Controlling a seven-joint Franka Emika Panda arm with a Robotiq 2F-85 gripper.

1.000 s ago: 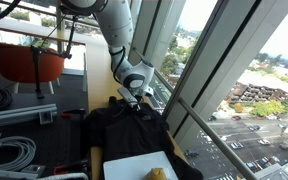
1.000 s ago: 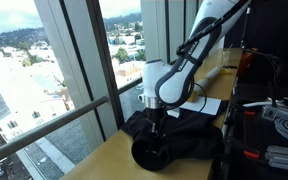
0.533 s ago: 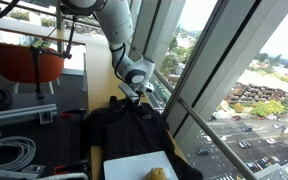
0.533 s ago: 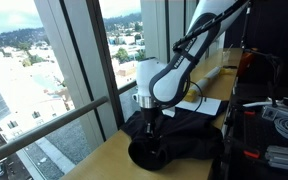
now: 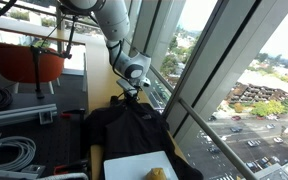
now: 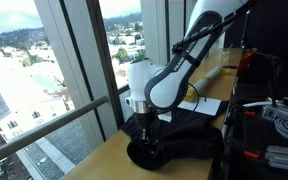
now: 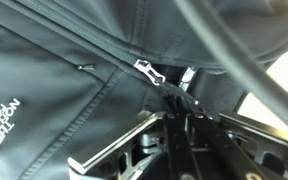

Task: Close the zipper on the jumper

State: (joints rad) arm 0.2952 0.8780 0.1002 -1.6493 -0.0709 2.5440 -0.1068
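Note:
A black jumper (image 5: 124,128) lies on the wooden counter by the window; it also shows in the other exterior view (image 6: 179,140). In the wrist view its black fabric (image 7: 44,90) fills the frame, with a closed zipper seam running diagonally to a silver zipper slider (image 7: 146,70). A black pull tab (image 7: 174,99) leads from the slider into my gripper (image 7: 176,110), whose fingers are pressed together on it. In both exterior views my gripper (image 5: 134,93) (image 6: 144,122) points down onto the jumper.
A window frame and glass (image 5: 199,70) run close beside the jumper. A white sheet with a yellow object on it sits at the counter's near end. An orange chair (image 5: 29,60) and cables (image 5: 4,150) stand to the side. White paper (image 6: 209,105) lies behind the jumper.
The arm has shifted along the jumper, carrying the gripper and zipper pull a little further along the seam.

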